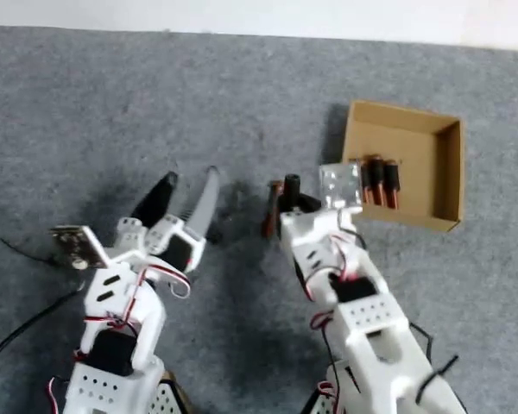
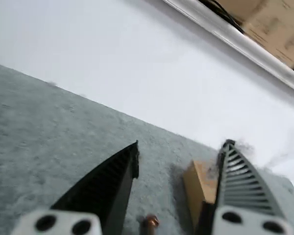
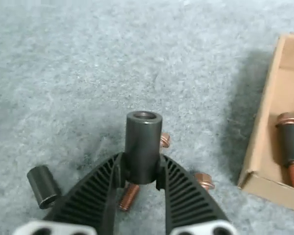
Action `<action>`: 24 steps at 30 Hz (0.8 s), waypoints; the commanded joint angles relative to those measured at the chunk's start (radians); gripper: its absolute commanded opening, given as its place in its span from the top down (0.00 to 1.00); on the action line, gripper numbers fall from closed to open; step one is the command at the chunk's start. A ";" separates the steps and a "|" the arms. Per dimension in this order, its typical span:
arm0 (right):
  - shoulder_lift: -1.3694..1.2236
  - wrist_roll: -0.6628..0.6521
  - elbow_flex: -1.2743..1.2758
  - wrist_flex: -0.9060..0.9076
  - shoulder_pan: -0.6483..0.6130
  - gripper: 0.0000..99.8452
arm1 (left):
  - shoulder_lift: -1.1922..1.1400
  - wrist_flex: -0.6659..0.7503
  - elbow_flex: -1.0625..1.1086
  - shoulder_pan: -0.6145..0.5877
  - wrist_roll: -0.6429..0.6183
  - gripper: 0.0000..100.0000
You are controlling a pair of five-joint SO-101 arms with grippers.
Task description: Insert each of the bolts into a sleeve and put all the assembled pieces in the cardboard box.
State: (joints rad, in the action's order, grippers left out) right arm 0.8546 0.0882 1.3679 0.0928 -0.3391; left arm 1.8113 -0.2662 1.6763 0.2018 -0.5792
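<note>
Pinching a black sleeve [image 3: 143,132] with the right gripper [image 3: 141,161], I'm holding it upright, bore facing up, with both fingers pressing on its lower half well above the grey mat [image 1: 242,86]. The left gripper [image 2: 181,147] is hovering off to the side with fingers partly open and nothing between them.

A copper bolt [image 3: 129,196] is lying flat on the mat right under the held sleeve. A second bolt [image 3: 204,181] is showing its head just beside it, toward the cardboard box [image 1: 449,172]. A spare sleeve [image 3: 43,186] is lying on its side near the other finger. The box is sitting close by, with a few assembled pieces [image 1: 378,183] lying in it side by side.

Handling, as I'm judging it:
- **Sleeve:** it looks rigid, smooth and round, so it's likely wanting to twist or slip in the ribbed pads. A mid-body grip with the bore left open looks best.
- **Bolts:** they look like small, stiff metal, light, and prone to rolling on the mat. I'm thinking the left gripper should take one across the shank near the head, leaving the threaded end free for the bore.
- **Main risk:** I'm reading it as misalignment at the bore mouth, which could knock the sleeve crooked in the pinch.
</note>
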 commanded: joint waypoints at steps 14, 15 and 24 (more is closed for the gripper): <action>0.383 -0.005 0.229 -0.035 0.240 1.00 | -0.206 -0.169 -0.165 0.185 0.087 0.75; 0.390 -0.005 0.229 -0.035 0.240 1.00 | -0.283 -0.187 -0.208 0.196 0.087 0.75; 0.401 -0.005 0.232 -0.033 0.243 1.00 | -1.102 -0.236 -0.562 0.280 0.137 0.75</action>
State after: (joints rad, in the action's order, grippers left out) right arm 1.2336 0.0882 1.6088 0.0913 -0.1089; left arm 0.9935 -0.5025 1.2513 0.4703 -0.4519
